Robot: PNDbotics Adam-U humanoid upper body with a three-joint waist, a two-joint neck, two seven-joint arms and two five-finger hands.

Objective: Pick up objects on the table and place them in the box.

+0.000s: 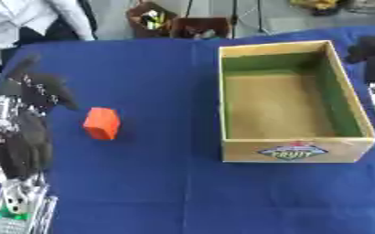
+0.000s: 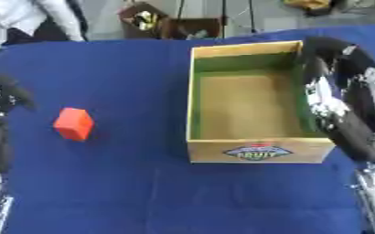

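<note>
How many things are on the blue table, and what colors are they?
Orange block: 1
Wooden box: 1
Total: 2

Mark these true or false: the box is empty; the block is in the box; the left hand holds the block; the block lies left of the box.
1. The box is empty. True.
2. The block is in the box. False: it lies on the blue cloth.
3. The left hand holds the block. False: it is beside the block, apart from it.
4. The block lies left of the box. True.
</note>
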